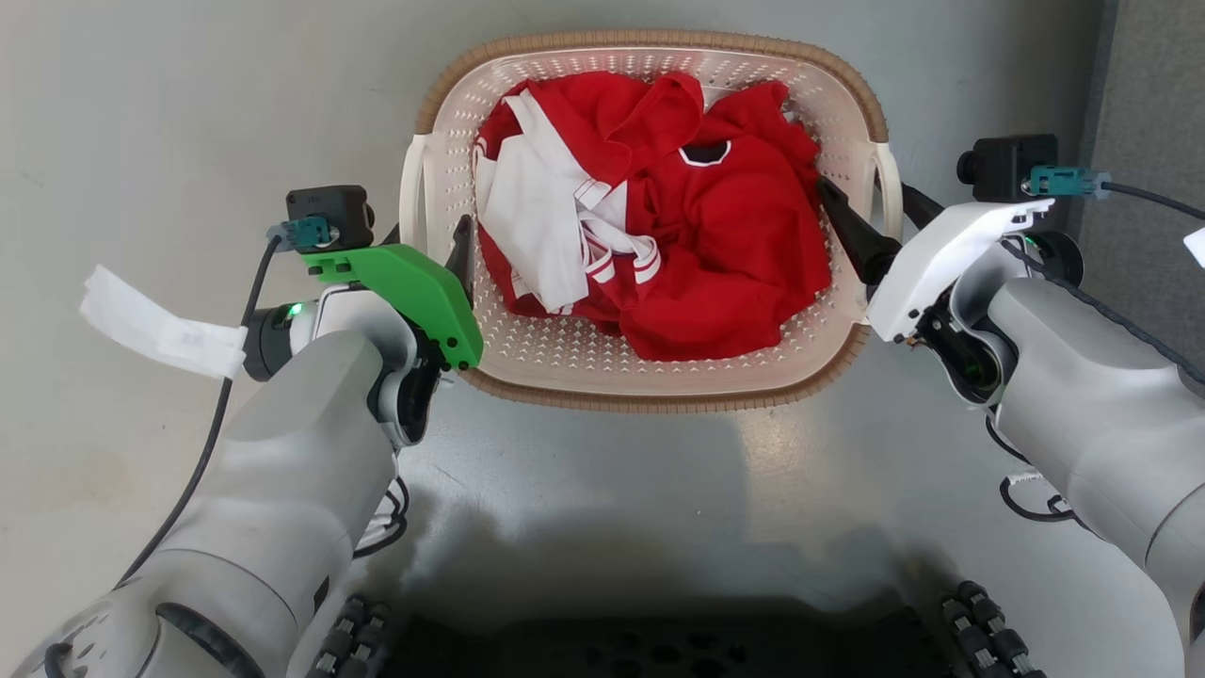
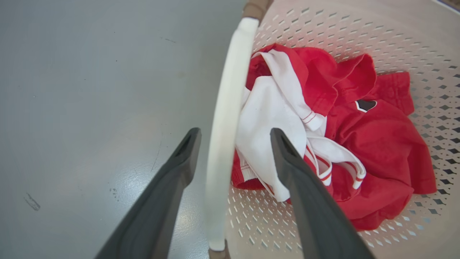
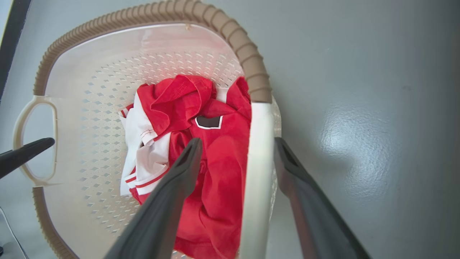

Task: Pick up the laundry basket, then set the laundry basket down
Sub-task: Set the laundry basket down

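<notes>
Grey glossy floor [image 1: 141,113] spreads under the head view, where the laundry basket [image 1: 659,400] lies straight ahead of the robot, centred between both arms. A red garment [image 1: 744,235] and a white garment [image 1: 537,226] are heaped inside it. The left gripper [image 1: 428,240] stands at the left handle [image 1: 412,193], one dark finger inside the wall; the right gripper [image 1: 871,193] does the same at the right handle [image 1: 885,184]. The base rests on the floor.

From the left wrist, the left gripper [image 2: 233,133] is spread apart with the white handle bar [image 2: 230,108] running between its fingers — the outer finger just beside the bar, the inner one over the clothes and clear of it.

From the right wrist, the right gripper [image 3: 237,141] is likewise parted and straddles the right handle [image 3: 260,162], its outer finger close against the bar and its inner finger above the red cloth. At the far side of the basket, a finger of the left gripper [image 3: 25,154] pokes in by the other handle loop.
</notes>
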### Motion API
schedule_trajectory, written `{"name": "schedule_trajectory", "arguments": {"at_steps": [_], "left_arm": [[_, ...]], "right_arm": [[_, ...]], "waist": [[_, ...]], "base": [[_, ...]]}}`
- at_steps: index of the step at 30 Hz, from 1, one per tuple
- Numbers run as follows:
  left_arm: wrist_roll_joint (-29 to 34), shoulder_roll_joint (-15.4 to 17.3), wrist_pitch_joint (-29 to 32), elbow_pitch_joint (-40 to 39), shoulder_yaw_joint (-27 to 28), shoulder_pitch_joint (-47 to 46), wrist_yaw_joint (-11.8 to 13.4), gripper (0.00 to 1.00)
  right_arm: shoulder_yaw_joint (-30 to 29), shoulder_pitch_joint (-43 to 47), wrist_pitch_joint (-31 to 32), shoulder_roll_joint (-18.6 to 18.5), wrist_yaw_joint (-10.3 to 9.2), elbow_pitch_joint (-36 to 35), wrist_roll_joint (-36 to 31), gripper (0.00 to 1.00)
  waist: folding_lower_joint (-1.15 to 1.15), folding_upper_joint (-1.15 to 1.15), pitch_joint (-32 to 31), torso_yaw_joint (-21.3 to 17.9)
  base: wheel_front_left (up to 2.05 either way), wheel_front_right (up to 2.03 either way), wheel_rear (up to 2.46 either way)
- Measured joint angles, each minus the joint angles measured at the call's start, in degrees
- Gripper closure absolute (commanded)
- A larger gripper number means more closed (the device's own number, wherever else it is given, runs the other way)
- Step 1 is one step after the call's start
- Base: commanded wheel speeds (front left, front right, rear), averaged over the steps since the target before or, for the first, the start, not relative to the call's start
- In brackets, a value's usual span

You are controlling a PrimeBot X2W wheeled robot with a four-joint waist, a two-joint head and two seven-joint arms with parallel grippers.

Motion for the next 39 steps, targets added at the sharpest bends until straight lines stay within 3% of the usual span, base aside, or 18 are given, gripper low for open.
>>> {"name": "schedule_trajectory", "arguments": {"at_steps": [19,32,39], "left_arm": [[-0.9,0.0,-1.9,2.4,-1.0,0.7,-0.7,0.0],[-0.9,0.0,-3.3,5.6,0.6,3.4,-3.5,0.0],[1.1,1.4,-3.3,3.5,3.2,3.5,-4.6,0.0]], "right_arm": [[-0.2,0.5,0.0,0.5,0.01,1.2,1.6,0.0],[-2.7,2.2,0.0,1.3,0.03,-0.2,1.5,0.0],[-4.9,2.5,0.0,0.6,0.03,-2.5,-1.0,0.0]], "waist": [[0.0,0.0,-5.5,-1.0],[0.0,0.0,-13.8,-2.4],[0.0,0.0,-18.3,-3.2]], "base": [[0.0,0.0,0.0],[0.0,0.0,0.0],[0.0,0.0,0.0]]}}
